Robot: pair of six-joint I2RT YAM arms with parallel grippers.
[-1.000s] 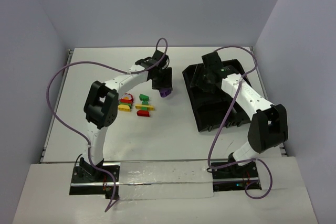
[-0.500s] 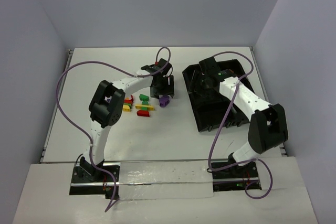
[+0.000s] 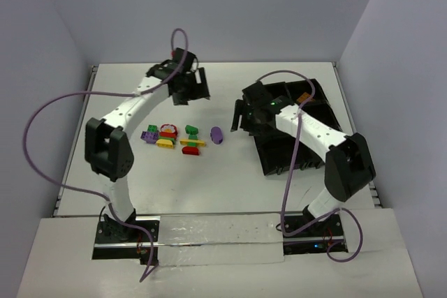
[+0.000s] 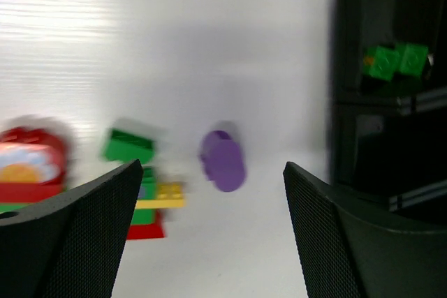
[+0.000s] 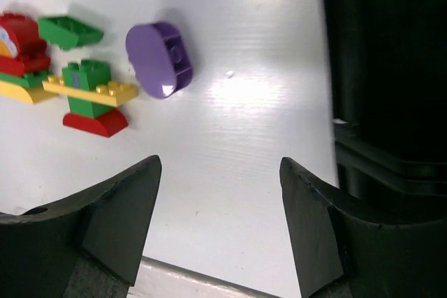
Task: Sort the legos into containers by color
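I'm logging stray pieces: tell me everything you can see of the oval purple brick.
The purple brick is an oval piece of glossy plastic, tipped so one smooth flat face shows, with what looks like a stud on its edge. It lies alone on the white table, between the other bricks and the black tray, touching neither.

The top view looks down from behind the near edge over the whole table (image 3: pixel 216 186). Both wrist views hang close above it, sharing the purple brick (image 5: pixel 159 58)
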